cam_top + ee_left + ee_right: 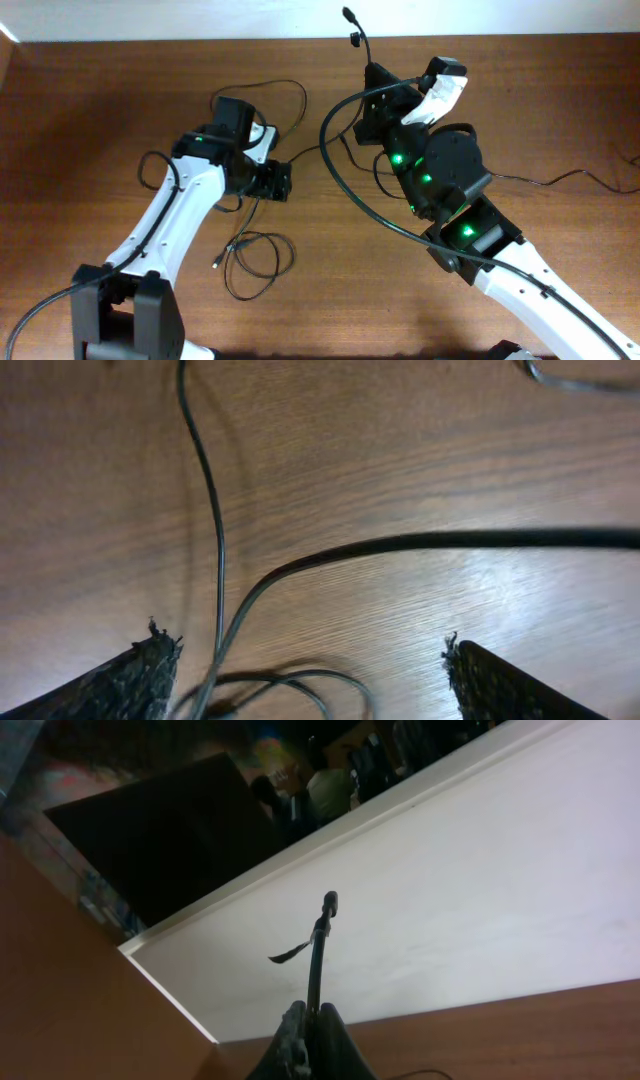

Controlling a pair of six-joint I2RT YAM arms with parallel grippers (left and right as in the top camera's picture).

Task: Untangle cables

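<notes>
Brown wood-grain table [100, 120], two white-and-black arms reaching in from the 6 o'clock edge. The left gripper [280, 182] sits low over mid-table. In its wrist view [308, 652] the black textured fingers [140, 680] are spread wide with nothing clamped. The thin black flexible cables [216, 530] show in the gap between them: one strand runs toward 12 o'clock, and a second rises off the wood toward 3 o'clock, looking thicker at that end. At 6 o'clock of the left gripper a loose coil of the same thin black cord [262, 262] lies flat on the table, with a small plug connector [218, 265] at the coil's 9 o'clock side. Another strand arcs away past the gripper's 12 o'clock. A thick black arm wire [335, 175] curves between the two arms, clear of the coil. The right gripper [368, 72] is raised at 1 o'clock of the left one. Seen from its wrist [310, 1032], its fingers are pinched together on a thin black cable end with a plug tip [328, 905] [352, 20], which stands up out of the grip. A further thin black strand [560, 180] lies on the table at 3 o'clock of the right arm, running to the frame edge.
</notes>
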